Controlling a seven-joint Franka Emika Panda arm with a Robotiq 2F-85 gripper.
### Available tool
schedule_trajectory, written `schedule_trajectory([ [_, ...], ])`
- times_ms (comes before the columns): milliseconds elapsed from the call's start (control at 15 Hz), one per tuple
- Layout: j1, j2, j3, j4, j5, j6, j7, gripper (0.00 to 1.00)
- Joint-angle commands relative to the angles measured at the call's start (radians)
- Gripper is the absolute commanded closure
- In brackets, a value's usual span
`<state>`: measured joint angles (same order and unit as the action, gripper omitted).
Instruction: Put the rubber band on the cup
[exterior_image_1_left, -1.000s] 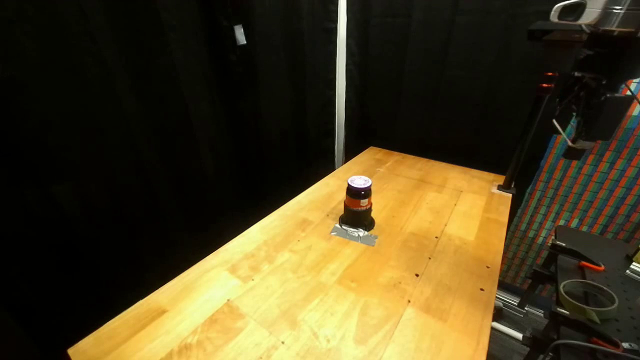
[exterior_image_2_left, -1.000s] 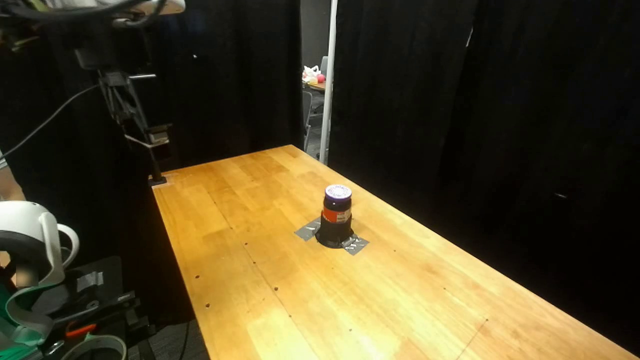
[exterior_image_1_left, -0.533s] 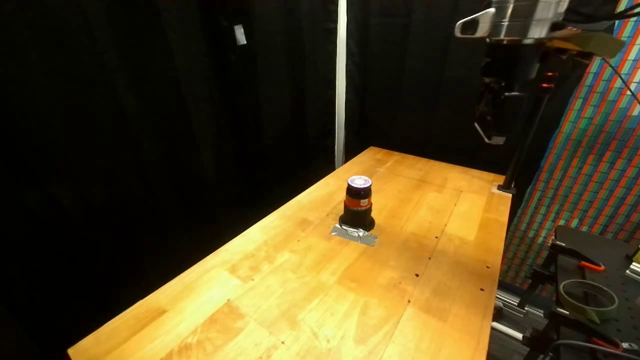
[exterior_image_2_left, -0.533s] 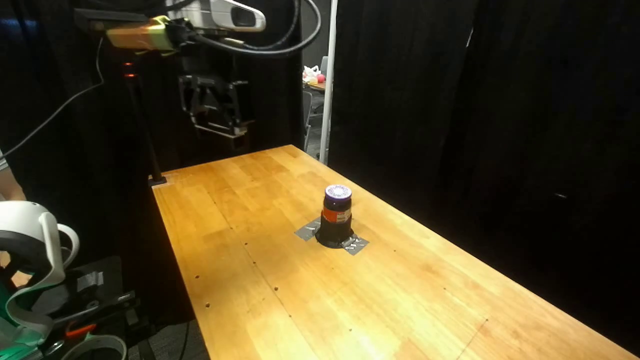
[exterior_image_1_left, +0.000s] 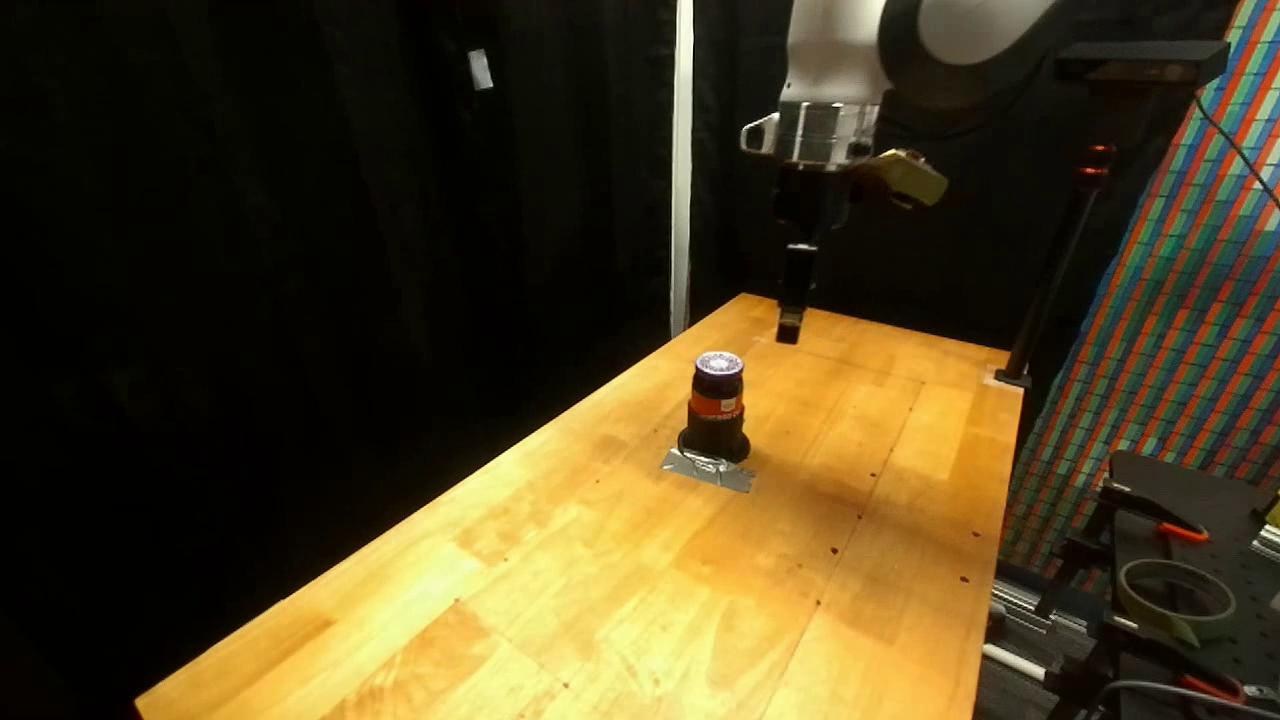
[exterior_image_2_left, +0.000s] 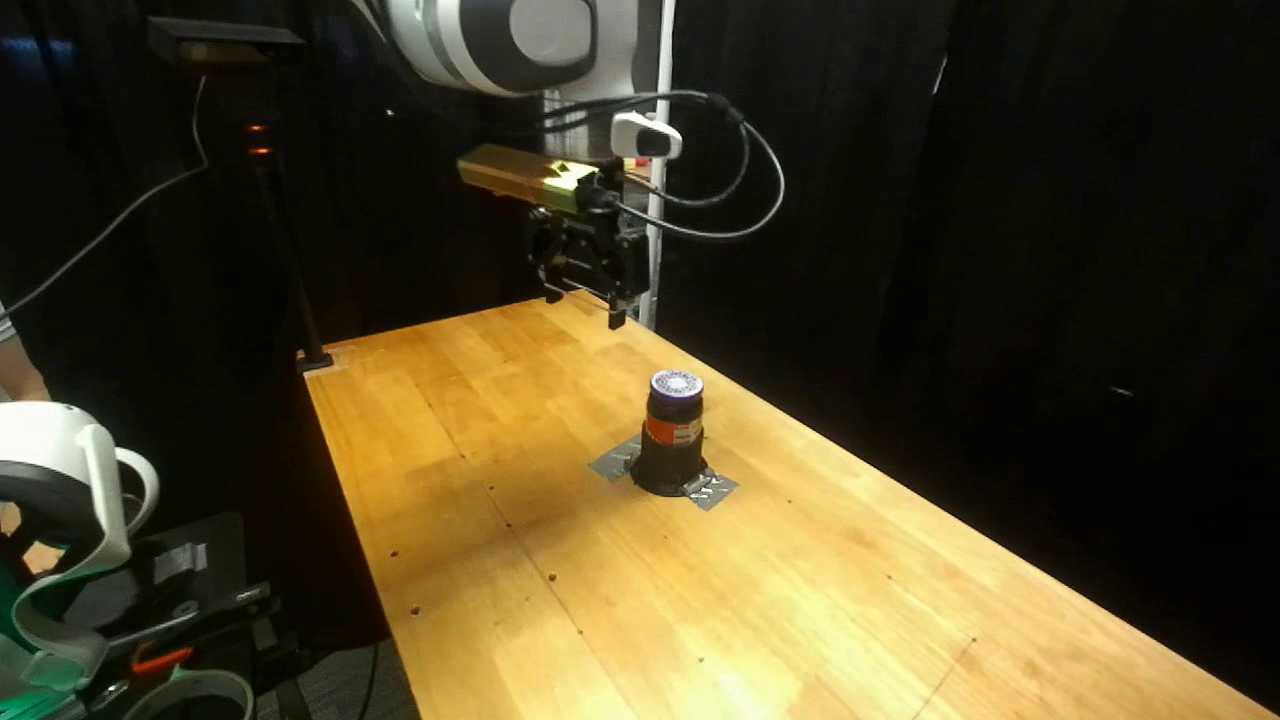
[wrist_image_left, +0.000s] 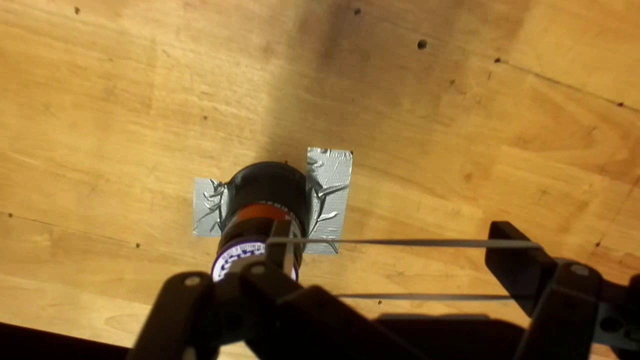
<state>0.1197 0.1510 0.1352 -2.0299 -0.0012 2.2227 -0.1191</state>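
Note:
The cup is dark, with an orange-red stripe and a pale purple-rimmed top. It stands upright on the table in both exterior views (exterior_image_1_left: 717, 408) (exterior_image_2_left: 673, 432) and shows in the wrist view (wrist_image_left: 262, 212), partly hidden by a finger. Its black base is held by grey tape. My gripper (exterior_image_2_left: 585, 309) is open and above table height, behind the cup in an exterior view; it also shows side-on (exterior_image_1_left: 789, 332) and in the wrist view (wrist_image_left: 395, 240). The rubber band (wrist_image_left: 405, 243) is stretched around both spread fingers as two strands, apart from the cup.
Grey tape (wrist_image_left: 330, 200) lies on both sides of the cup's base on the wooden table (exterior_image_1_left: 640, 600). A black post (exterior_image_1_left: 1050, 270) stands at a table corner. A side cart with a tape roll (exterior_image_1_left: 1177, 600) is beside the table.
My arm has swung in over the table, lowered and turned, bringing the gripper and band much closer to the cup. The cup has not moved. The fingers stay spread.

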Motion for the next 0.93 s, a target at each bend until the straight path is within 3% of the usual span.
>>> schedule_trajectory([
  [0,0.010,0.204,-0.010,0.209,-0.024,0.029,0.042,0.00],
  [533,0.056,0.434,-0.094,0.438,-0.179,0.026,0.162,0.00],
  [867,0.064,0.510,-0.115,0.525,-0.194,-0.003,0.185,0.00],
])
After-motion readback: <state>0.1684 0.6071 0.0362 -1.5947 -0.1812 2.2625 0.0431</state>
